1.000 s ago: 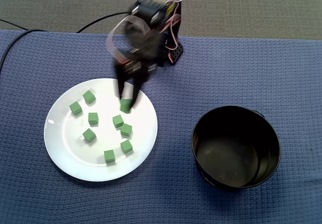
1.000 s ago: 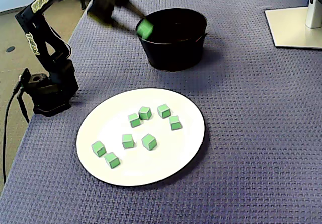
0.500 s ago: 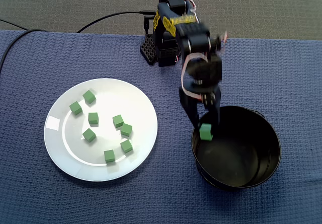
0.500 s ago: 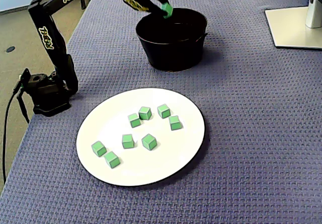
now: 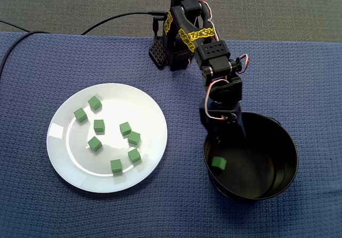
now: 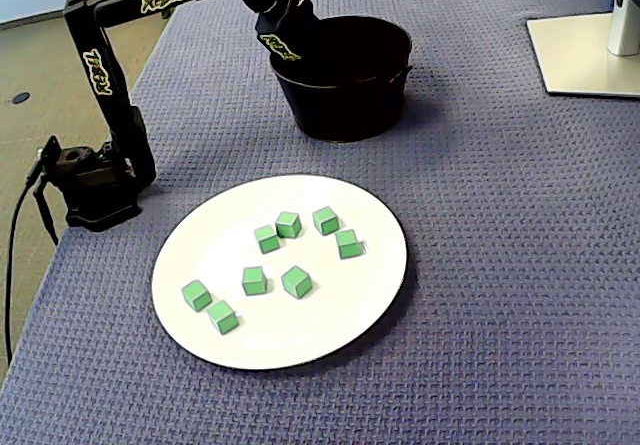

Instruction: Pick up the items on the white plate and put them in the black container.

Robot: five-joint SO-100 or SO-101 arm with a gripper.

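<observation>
Released since half a second ago, the small green cube point(image 5: 218, 163) is seen lying on the floor of the round black metal container point(image 5: 267, 174), just inside its wall. The black two-finger gripper point(image 5: 227, 133) is held at the container's rim, jaws spread and empty. Eight more green cubes point(image 5: 125, 128) are seen on the round white plate point(image 5: 69, 158), well apart from the container.

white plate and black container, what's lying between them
Nothing: only bare blue cloth separates the white plate and the black container, seen in both fixed views.
</observation>
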